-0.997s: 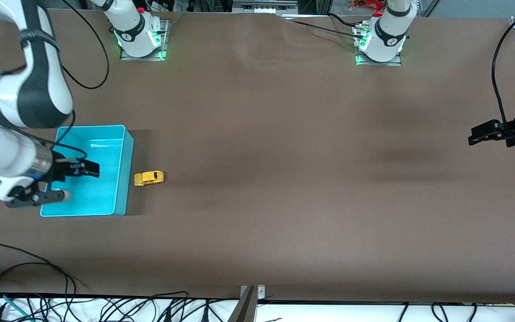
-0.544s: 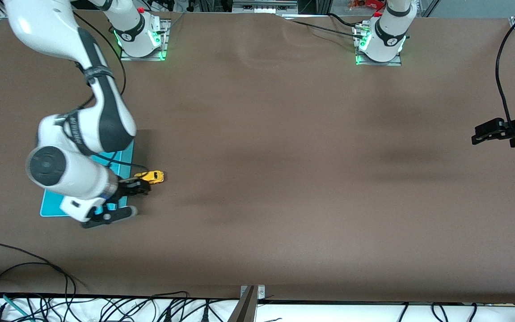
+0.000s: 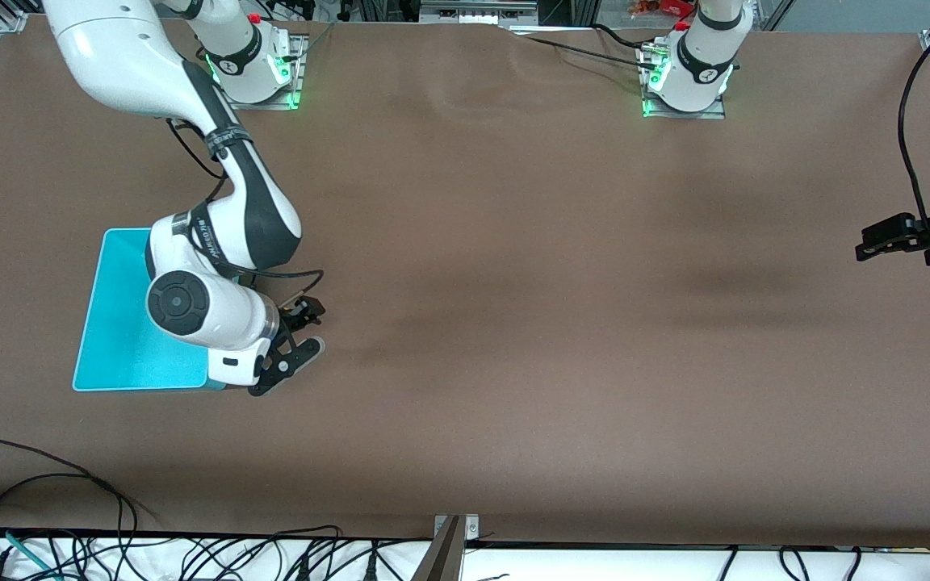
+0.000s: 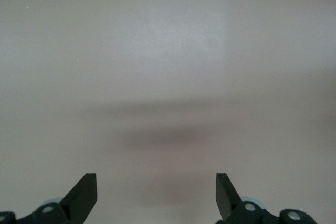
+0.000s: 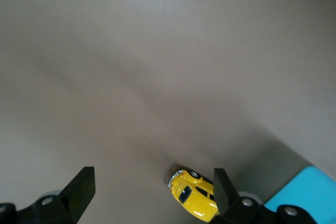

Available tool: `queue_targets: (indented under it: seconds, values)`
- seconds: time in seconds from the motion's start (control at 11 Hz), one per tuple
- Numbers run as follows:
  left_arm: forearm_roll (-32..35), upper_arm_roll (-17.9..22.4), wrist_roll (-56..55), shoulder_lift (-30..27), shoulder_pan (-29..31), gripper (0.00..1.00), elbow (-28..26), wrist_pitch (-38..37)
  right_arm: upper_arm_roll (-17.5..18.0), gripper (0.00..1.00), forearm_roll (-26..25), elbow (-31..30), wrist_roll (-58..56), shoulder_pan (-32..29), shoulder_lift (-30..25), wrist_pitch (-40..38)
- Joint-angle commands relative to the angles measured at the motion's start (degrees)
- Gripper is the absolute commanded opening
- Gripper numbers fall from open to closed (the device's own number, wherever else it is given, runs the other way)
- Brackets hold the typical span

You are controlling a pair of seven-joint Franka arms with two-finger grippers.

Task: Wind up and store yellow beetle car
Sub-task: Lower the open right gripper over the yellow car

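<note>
The yellow beetle car (image 5: 193, 196) stands on the brown table beside the turquoise bin (image 3: 122, 323), toward the right arm's end. Only the right wrist view shows it; in the front view the right arm's hand covers it. My right gripper (image 5: 152, 187) hangs well above the table near the car, open, with the car below the fingers and nothing gripped. In the front view this gripper (image 3: 309, 329) sits beside the bin. My left gripper (image 3: 877, 240) waits open over the left arm's end of the table, and its wrist view shows the open gripper (image 4: 156, 192) over bare table.
The right arm covers part of the bin, whose corner (image 5: 310, 192) shows beside the car. Both arm bases (image 3: 253, 73) (image 3: 687, 81) stand at the table's edge farthest from the front camera. Cables (image 3: 69, 549) lie off the table's near edge.
The right arm has swung from over the bin to the car's spot and now hides the car in the front view. The left gripper has drifted slightly toward the table's end.
</note>
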Motion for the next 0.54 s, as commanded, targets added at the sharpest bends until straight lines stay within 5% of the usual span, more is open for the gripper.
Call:
queue_targets:
  seconds: [0.0,0.45]
  values:
    - [-1.31,0.1,1.59,-0.16,0.87,1.0,0.57,-0.91,7.86,1.0,1.19,-4.75,-18.73,-9.68,-2.73,1.58]
    - [-1.48,-0.07,1.86,-0.16,2.19,1.0,0.56,-0.91,12.0,1.0,0.84,-5.35,-41.26,-15.14,-0.88,5.71]
